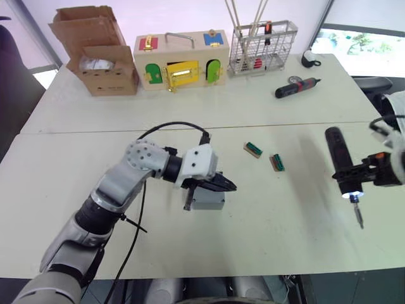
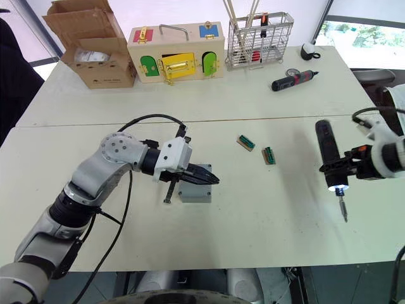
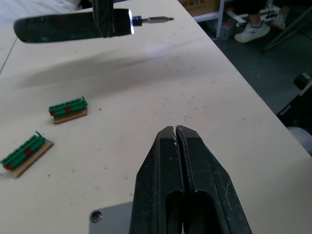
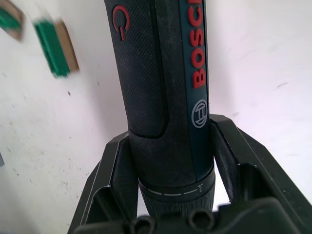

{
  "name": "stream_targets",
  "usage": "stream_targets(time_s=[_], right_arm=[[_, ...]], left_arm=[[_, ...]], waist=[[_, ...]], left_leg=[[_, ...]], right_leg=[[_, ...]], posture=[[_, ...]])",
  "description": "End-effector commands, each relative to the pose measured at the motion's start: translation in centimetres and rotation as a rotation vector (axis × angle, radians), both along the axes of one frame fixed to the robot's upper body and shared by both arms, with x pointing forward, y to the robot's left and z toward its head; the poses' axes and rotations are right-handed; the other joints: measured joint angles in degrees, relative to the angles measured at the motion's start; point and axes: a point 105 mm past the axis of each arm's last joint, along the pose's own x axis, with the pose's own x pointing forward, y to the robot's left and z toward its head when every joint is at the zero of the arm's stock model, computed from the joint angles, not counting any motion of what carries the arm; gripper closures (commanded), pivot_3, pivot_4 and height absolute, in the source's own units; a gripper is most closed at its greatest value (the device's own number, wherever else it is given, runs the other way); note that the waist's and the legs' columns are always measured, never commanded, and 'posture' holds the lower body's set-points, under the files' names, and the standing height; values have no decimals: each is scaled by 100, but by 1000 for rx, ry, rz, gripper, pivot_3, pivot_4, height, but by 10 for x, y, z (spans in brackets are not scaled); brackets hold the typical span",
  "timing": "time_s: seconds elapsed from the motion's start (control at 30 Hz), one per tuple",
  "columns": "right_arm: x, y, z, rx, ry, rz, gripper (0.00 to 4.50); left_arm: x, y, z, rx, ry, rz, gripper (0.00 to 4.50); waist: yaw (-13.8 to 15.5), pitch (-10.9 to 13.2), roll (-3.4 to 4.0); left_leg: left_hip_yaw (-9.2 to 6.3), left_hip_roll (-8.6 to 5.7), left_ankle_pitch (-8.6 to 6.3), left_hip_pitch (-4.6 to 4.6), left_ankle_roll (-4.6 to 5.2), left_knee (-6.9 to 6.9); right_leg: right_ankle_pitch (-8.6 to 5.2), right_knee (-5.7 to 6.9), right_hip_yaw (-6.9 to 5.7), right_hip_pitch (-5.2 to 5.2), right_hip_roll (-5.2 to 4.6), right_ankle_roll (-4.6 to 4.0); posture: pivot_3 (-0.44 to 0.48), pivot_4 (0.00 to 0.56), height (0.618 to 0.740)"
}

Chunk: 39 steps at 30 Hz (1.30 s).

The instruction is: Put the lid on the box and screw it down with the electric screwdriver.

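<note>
The grey box (image 1: 209,202) sits on the table in front of me, slightly left of centre. The grey lid (image 3: 109,220) lies flat on top of it, one corner screw hole showing. My left gripper (image 1: 231,185) is shut with nothing between its fingers (image 3: 195,161), which lie over the lid and point right. Off to the right, my right gripper (image 1: 355,172) is shut on the electric screwdriver (image 1: 340,158). The driver hangs above the table with its lit tip and bit (image 1: 359,215) pointing toward me and down, well clear of the box.
Two green terminal blocks (image 1: 253,149) (image 1: 276,162) lie between box and driver. A black-and-red screwdriver (image 1: 296,87), wire basket (image 1: 262,44), wooden box with coloured doors (image 1: 180,63) and cardboard carton (image 1: 101,57) stand at the back. The table's right edge is near the right gripper.
</note>
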Motion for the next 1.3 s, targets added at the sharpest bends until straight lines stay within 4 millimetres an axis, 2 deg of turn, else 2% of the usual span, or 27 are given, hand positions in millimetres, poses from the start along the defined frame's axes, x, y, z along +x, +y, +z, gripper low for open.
stream_targets(time_s=[0.03,0.17,0.37,0.43,0.63,0.73,0.83,0.87,0.9,0.93,0.97,1.03,1.07,1.1,1.17,1.23,1.3], right_arm=[[7,-3,5,-10,-44,-19,2642],[14,-5,1,-21,-66,-38,2642],[10,-10,-11,-51,-46,-27,2642],[9,-9,-14,-57,-49,-5,1651],[10,-11,-16,-101,-70,15,108],[22,-17,-1,-148,-157,-19,12],[38,-23,39,-259,-346,1,12],[43,-17,56,-235,-411,4,12],[45,-7,78,-251,-505,68,12],[46,2,91,-273,-570,122,12],[46,15,101,-299,-644,189,12],[45,42,107,-269,-760,267,12],[43,55,106,-227,-811,290,12],[41,72,102,-181,-876,323,12],[34,100,81,-127,-1044,342,12],[23,109,63,-126,-1149,287,12],[10,112,43,-114,-1141,254,12]], left_arm=[[-3,0,8,-25,-16,11,4500],[2,1,5,-19,-29,45,4500],[1,1,4,-21,-12,43,4500],[2,1,4,-22,-11,45,4500],[3,4,2,-13,31,59,4500],[9,10,3,-20,33,106,4500],[25,19,22,-135,5,230,4500],[32,25,31,-189,-1,294,4500],[45,35,43,-260,-5,403,4500],[53,45,49,-308,-7,485,4500],[58,56,52,-328,3,544,4500],[63,70,51,-332,17,604,4500],[66,74,51,-343,28,623,4500],[77,82,49,-353,96,696,4500],[94,100,40,-375,195,837,4500],[95,114,28,-380,239,908,4500],[84,120,12,-353,298,928,4500]], waist=[[34,1,2],[122,2,3],[132,2,3],[126,2,2],[125,2,-5],[124,3,-6],[117,6,1],[115,7,2],[110,8,3],[108,8,4],[109,8,2],[105,5,-9],[102,-1,-21],[111,-1,-27],[145,-6,-52],[198,-9,-58],[220,-3,-43]], left_leg=[[0,-3,1,-3,-3,4],[0,-5,1,-6,-3,28],[-6,-7,1,-13,-4,54],[-7,-7,0,-13,-1,58],[-12,-7,-5,-9,6,76],[-13,-10,-5,-8,7,80],[-11,-11,-5,-9,7,78],[-8,-11,-4,-10,4,77],[-9,-10,-2,-11,2,76],[-9,-9,-2,-12,1,72],[-10,-6,-2,-12,1,70],[-18,3,-4,-12,2,62],[-23,6,-3,-11,1,55],[-24,9,-3,-9,0,55],[-31,8,-4,-8,2,65],[-50,-1,-8,-10,10,78],[-43,-15,6,-18,-15,73]], right_leg=[[0,0,0,-2,-2,0],[0,8,-1,0,-1,0],[0,8,-13,12,0,1],[0,8,-18,15,0,1],[1,9,-23,29,0,2],[1,9,-23,33,-1,2],[1,11,-22,26,-2,2],[1,15,-19,20,-2,2],[1,16,-20,17,-4,2],[1,17,-18,13,-5,2],[1,19,-19,11,-3,2],[1,16,-21,11,5,2],[1,16,-24,12,8,2],[1,16,-24,15,11,2],[2,18,-31,23,9,3],[2,21,-39,34,5,5],[2,23,-32,20,-2,7]], posture=[[0,150,740],[0,150,740],[0,150,740],[0,150,740],[0,150,740],[0,150,740],[0,150,740],[0,150,740],[0,150,740],[0,150,740],[0,150,740],[0,150,740],[0,150,740],[0,150,740],[0,150,740],[0,150,740],[0,150,740]])
